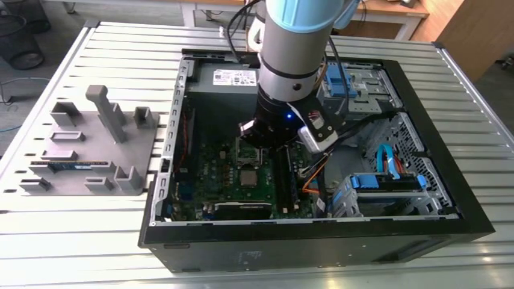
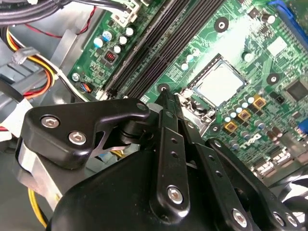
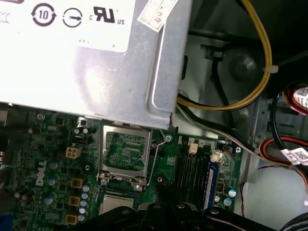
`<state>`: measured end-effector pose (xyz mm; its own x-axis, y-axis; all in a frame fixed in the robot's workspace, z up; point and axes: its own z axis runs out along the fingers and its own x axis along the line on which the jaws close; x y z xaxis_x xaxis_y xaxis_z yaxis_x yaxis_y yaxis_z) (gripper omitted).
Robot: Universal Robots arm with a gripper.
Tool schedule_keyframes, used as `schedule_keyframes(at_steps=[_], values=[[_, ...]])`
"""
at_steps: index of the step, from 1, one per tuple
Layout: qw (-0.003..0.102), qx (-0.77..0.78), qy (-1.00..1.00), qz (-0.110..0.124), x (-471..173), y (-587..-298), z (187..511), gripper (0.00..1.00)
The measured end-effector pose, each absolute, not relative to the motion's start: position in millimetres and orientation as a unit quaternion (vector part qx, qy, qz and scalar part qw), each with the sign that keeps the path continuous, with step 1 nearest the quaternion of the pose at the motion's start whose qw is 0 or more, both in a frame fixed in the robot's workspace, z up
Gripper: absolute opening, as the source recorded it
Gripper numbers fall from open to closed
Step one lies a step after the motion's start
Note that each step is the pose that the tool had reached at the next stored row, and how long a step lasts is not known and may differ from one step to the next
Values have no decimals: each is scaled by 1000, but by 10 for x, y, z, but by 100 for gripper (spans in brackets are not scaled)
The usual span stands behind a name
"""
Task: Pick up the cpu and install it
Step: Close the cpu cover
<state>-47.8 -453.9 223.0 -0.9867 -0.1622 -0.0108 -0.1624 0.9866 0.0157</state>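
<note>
Single gripper (image 2: 172,98) hung low inside the open computer case (image 1: 321,247), fingers drawn together with nothing visibly held, tips at the socket's edge. The one cpu (image 2: 219,86) sat uncovered in the motherboard (image 2: 240,29) socket, with one hinged frame (image 3: 102,154) upright beside it. In the first wrist view the gripper's body hid most of the cpu. One memory stick (image 1: 71,163) lay on the grey tray (image 1: 136,144) outside the case.

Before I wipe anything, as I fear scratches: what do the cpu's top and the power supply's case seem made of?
The cpu: metal top, likely, satin silver-grey with a soft even sheen. The power supply case: bare sheet metal, dull grey, with folded edges and a blurred highlight; which metal cannot be told.
</note>
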Motion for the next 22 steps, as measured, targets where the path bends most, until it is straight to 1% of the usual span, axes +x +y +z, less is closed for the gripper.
schedule_keyframes(at_steps=[4,8,10,22], values=[[7,-98,995,8,-478,-4534,2220,11],[20,-108,994,7,-478,-4534,2208,11],[24,-113,993,8,-477,-4528,2201,11],[25,-121,992,9,-477,-4359,2157,11]])
